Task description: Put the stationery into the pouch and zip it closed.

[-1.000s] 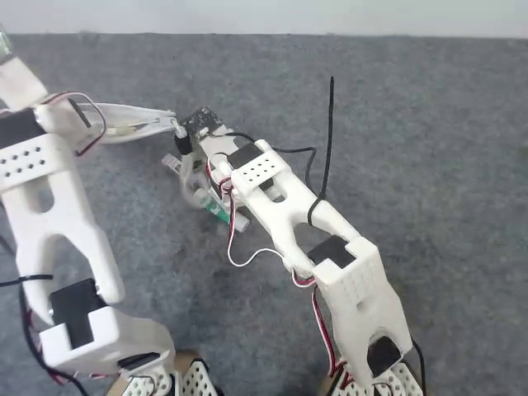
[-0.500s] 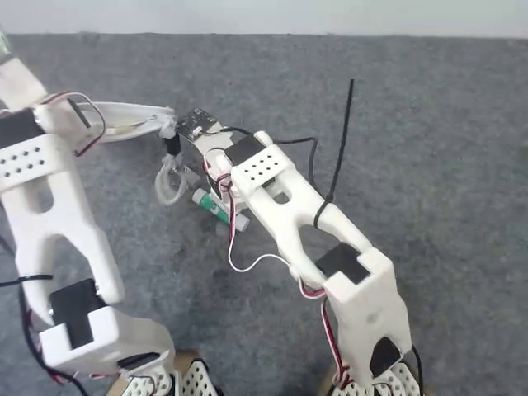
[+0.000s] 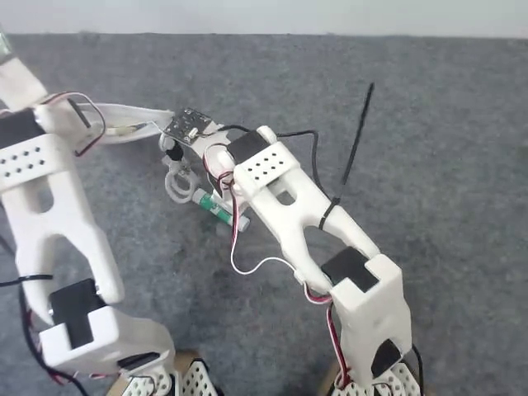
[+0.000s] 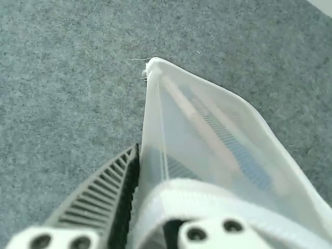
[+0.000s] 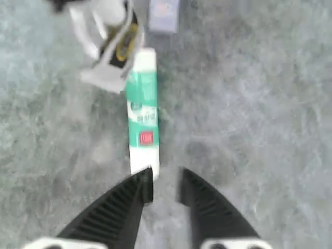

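My left gripper point(image 4: 148, 207) is shut on the edge of a translucent white pouch point(image 4: 207, 135), held off the carpet; a pen-like stick and a ruler show through its wall. From the high view the pouch point(image 3: 132, 124) sits at the far left, close to the right arm's wrist point(image 3: 190, 132). A green and white glue stick point(image 5: 142, 124) lies on the carpet just beyond my right gripper point(image 5: 164, 182), which is slightly open and holds nothing. The glue stick point(image 3: 219, 206) lies partly under that arm.
A white looped object with a yellow part point(image 5: 106, 41) hangs over the glue stick's far end, also visible as a white loop point(image 3: 177, 183). A small lavender block point(image 5: 163, 13) lies beyond it. Grey carpet point(image 3: 429, 148) spreads open to the right.
The right arm's wrist has lifted and turned slightly, uncovering more of the glue stick. The left arm and pouch have stayed put.
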Controlling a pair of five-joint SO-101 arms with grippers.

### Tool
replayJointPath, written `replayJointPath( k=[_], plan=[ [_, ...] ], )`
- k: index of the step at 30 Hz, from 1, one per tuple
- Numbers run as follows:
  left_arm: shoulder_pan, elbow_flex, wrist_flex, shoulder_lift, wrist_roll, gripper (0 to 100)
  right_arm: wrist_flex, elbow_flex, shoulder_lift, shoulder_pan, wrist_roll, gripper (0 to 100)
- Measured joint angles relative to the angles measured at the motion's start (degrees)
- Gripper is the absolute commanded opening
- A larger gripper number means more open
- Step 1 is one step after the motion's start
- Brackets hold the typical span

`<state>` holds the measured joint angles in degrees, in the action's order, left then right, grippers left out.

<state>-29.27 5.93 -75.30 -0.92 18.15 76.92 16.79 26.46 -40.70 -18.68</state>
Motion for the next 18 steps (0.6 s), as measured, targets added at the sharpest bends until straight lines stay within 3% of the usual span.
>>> replayJointPath(
  k=[3,12,18],
  plan=[
    [0.00,0.00,0.00,0.00,0.00,1,-0.26,0.62,2.29,0.00,3.34,34.1],
    [-0.18,-1.23,0.00,0.00,0.00,1,-0.79,3.96,10.37,0.35,0.97,11.5],
    [-0.26,-1.32,0.35,-0.53,0.00,1,2.64,12.04,17.14,1.23,0.35,5.8]
  ],
)
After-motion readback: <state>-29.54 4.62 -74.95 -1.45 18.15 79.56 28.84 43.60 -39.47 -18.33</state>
